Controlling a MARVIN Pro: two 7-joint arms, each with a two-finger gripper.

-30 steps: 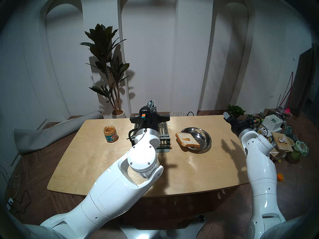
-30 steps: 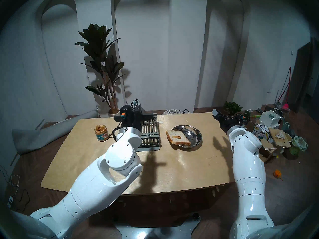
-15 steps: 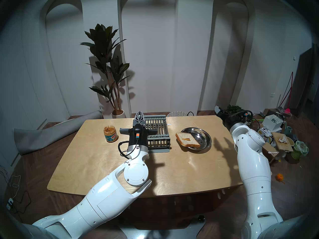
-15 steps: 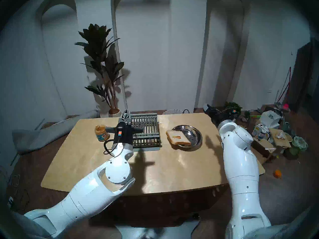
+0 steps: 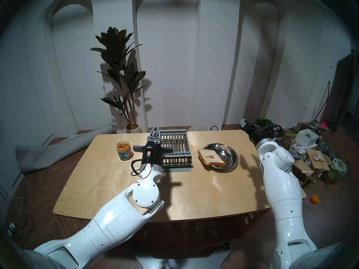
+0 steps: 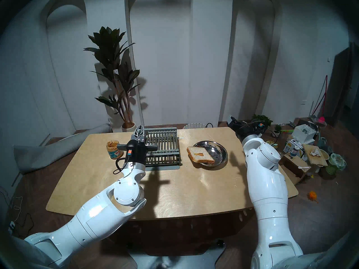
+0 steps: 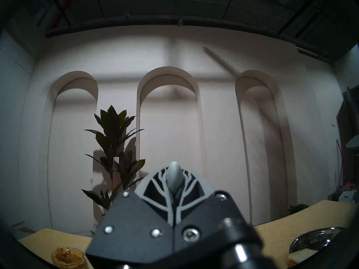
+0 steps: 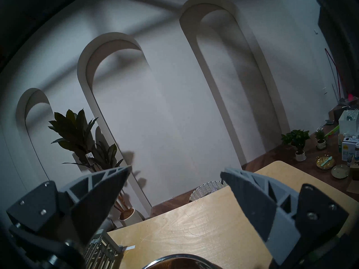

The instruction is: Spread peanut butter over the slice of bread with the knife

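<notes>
- Right, your left pincer [image 5: 156,129] is clamped shut on the knife [image 7: 174,176]. Only a pale blue-grey tip pokes out past the fingers, and the rest of the knife is hidden from you.
- That pincer sits at the rack's [image 5: 175,148] far-left corner, pointing towards the back wall, with the wrist between the rack and the jar [image 5: 124,151].
- The jar stands upright and open on the table [image 5: 116,185], left of the rack, clear of the arm. Peanut butter [image 5: 122,145] is heaped inside it up near the mouth.
- Over on your right, the bread [image 5: 210,156] lies across the left side of the plate [image 5: 232,156], with its near-left edge hanging out over the rim.
- A small tan smear [image 5: 210,156] sits in the middle of the slice; the crumb around it is bare.
- The plate is to the right of the rack, apart from it, with its right half shiny and uncovered.
- Your right pincer [image 8: 175,170] gapes wide and grips nothing. The wrist view shows both fingers well apart with the wall between them.
- It is raised over the table's far-right corner, beyond the plate and off to its right, well apart from the bread.
</notes>
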